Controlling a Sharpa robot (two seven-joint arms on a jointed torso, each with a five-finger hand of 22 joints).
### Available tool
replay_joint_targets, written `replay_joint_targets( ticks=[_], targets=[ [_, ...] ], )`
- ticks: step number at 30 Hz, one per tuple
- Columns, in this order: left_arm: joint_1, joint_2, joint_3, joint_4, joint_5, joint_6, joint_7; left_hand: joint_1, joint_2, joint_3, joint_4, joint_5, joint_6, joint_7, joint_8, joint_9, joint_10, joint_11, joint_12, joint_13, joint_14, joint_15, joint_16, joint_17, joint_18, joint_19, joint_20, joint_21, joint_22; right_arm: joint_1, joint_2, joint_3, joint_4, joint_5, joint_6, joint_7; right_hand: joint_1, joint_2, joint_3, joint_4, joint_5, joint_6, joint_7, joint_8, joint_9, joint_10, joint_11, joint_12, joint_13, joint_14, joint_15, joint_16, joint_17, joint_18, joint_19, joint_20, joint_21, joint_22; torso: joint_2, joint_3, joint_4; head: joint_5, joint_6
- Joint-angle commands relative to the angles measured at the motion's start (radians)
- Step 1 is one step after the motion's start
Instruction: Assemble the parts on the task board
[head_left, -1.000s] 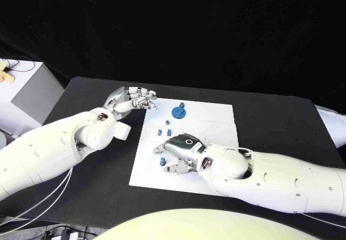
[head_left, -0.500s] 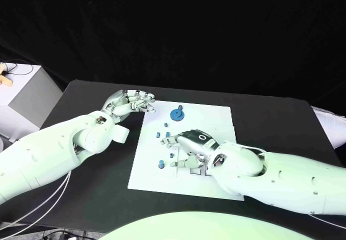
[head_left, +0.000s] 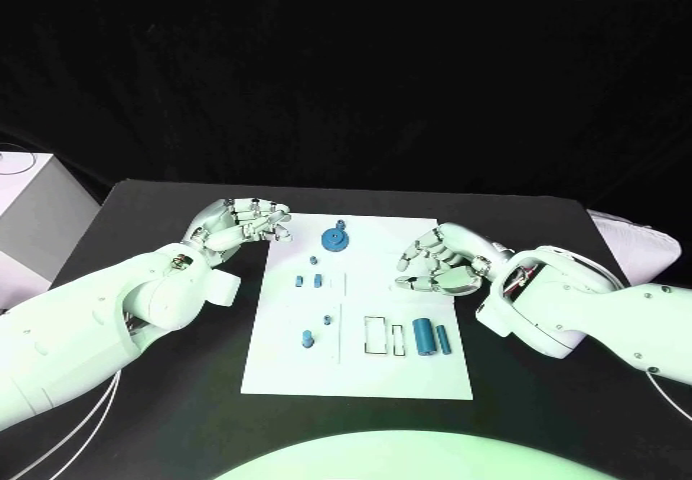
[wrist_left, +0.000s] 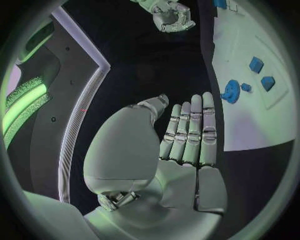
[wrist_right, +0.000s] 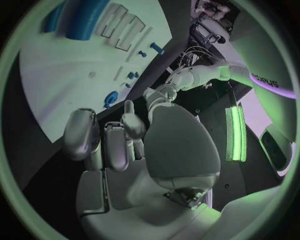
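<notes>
While both hands' fingers curl holding nothing, the blue gear (head_left: 335, 239) lies between them on the task board (head_left: 433, 372).

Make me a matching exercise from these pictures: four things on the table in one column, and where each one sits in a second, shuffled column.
Things:
1. round blue toothed gear
2. large blue cylinder part
3. left silver robot hand
4. right silver robot hand

Places:
A. over the board's right edge
B. near end of the white task board, by the outlined slots
C. far end of the board
D. beside the board's far left corner

Pairs: 1-C, 2-B, 3-D, 4-A
</notes>
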Motion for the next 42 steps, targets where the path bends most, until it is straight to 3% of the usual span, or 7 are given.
replay_joint_targets(
  ticks=[1,3,7,15,23,28,42],
  targets=[
    [-0.004,0.002,0.001,0.0,0.005,0.006,0.011,-0.004,0.008,-0.005,0.0,0.001,-0.003,0.004,0.007,-0.001,-0.004,0.0,0.0,0.001,-0.006,-0.001,0.002,0.001,-0.004,0.0,0.007,-0.006,-0.001,0.002,-0.035,-0.001,0.022,0.109,0.12,-0.083,-0.038,0.012,-0.01,0.003,0.048,-0.015,-0.002,0.026,0.05,0.07,-0.003,0.217,0.26,0.06,-0.005,0.058,0.093,-0.025,0.057,-0.005,0.072,0.099,-0.011,0.0026,-0.0068,-0.013,-0.003],
    [-0.007,0.002,0.001,-0.001,0.006,0.006,0.011,-0.004,0.008,-0.005,0.0,0.001,-0.003,0.004,0.007,-0.001,-0.004,0.0,0.0,0.001,-0.006,-0.001,0.002,0.001,-0.004,0.0,0.007,-0.006,-0.001,0.002,-0.057,-0.001,0.035,0.081,0.149,-0.136,-0.07,0.012,-0.025,0.005,0.061,-0.009,-0.007,0.039,0.071,0.102,-0.003,0.258,0.319,0.068,-0.007,0.084,0.138,-0.031,0.062,-0.005,0.114,0.119,-0.014,0.0024,-0.0104,-0.017,-0.004],
    [-0.009,0.003,0.001,0.002,0.006,0.006,0.01,-0.004,0.008,-0.005,0.0,0.001,-0.003,0.004,0.007,-0.001,-0.004,0.0,0.0,0.001,-0.006,-0.001,0.002,0.001,-0.004,0.0,0.007,-0.006,-0.001,0.0,-0.092,-0.004,0.061,0.016,0.193,-0.228,-0.138,0.021,-0.065,0.006,0.13,-0.001,-0.016,0.06,0.106,0.13,-0.01,0.291,0.369,0.08,-0.011,0.121,0.205,-0.04,0.068,-0.009,0.173,0.149,-0.017,0.0022,-0.0143,-0.024,-0.009],
    [-0.011,0.0,0.001,0.016,0.006,0.003,0.009,-0.004,0.008,-0.004,-0.001,0.001,-0.003,0.004,0.007,-0.001,-0.004,0.0,0.0,0.001,-0.006,-0.001,0.003,0.002,-0.004,0.001,0.007,-0.007,-0.001,-0.02,-0.129,-0.012,0.096,-0.078,0.251,-0.361,-0.193,0.039,-0.142,0.008,0.1,0.013,-0.026,0.082,0.14,0.148,-0.018,0.309,0.398,0.091,-0.017,0.15,0.263,-0.05,0.074,-0.013,0.237,0.179,-0.02,-0.0012,-0.0166,-0.027,-0.022],
    [-0.013,-0.009,0.001,0.034,0.006,-0.002,0.011,-0.004,0.008,-0.005,-0.001,0.001,-0.003,0.005,0.007,-0.001,-0.004,0.0,0.0,0.001,-0.007,-0.001,0.003,0.002,-0.004,0.001,0.007,-0.007,-0.002,-0.041,-0.124,-0.016,0.099,-0.133,0.259,-0.43,-0.206,0.047,-0.187,0.009,0.08,0.016,-0.03,0.091,0.153,0.153,-0.021,0.312,0.405,0.095,-0.019,0.161,0.285,-0.055,0.077,-0.015,0.265,0.191,-0.018,-0.0016,-0.014,-0.032,-0.027],
    [-0.014,-0.013,0.001,0.041,0.007,-0.003,0.012,-0.004,0.008,-0.005,-0.001,0.001,-0.003,0.005,0.007,-0.001,-0.004,0.0,0.0,0.001,-0.007,-0.001,0.003,0.002,-0.004,0.001,0.007,-0.007,-0.002,-0.058,-0.099,-0.017,0.093,-0.167,0.249,-0.451,-0.206,0.048,-0.196,0.009,0.071,0.015,-0.03,0.092,0.156,0.152,-0.021,0.311,0.405,0.095,-0.019,0.162,0.287,-0.055,0.077,-0.015,0.267,0.192,-0.017,0.0004,-0.014,-0.028,-0.03],
    [-0.014,-0.017,0.001,0.049,0.009,-0.001,0.012,-0.004,0.008,-0.005,-0.001,0.001,-0.004,0.005,0.008,-0.001,-0.004,0.001,0.0,0.001,-0.008,-0.001,0.003,0.003,-0.004,0.001,0.007,-0.008,-0.002,-0.1,-0.022,-0.018,0.049,-0.221,0.213,-0.464,-0.209,0.051,-0.202,0.01,0.068,0.014,-0.03,0.092,0.158,0.146,-0.021,0.304,0.397,0.095,-0.019,0.161,0.284,-0.055,0.077,-0.015,0.267,0.193,-0.014,0.0013,-0.0147,-0.019,-0.038]
  ],
)
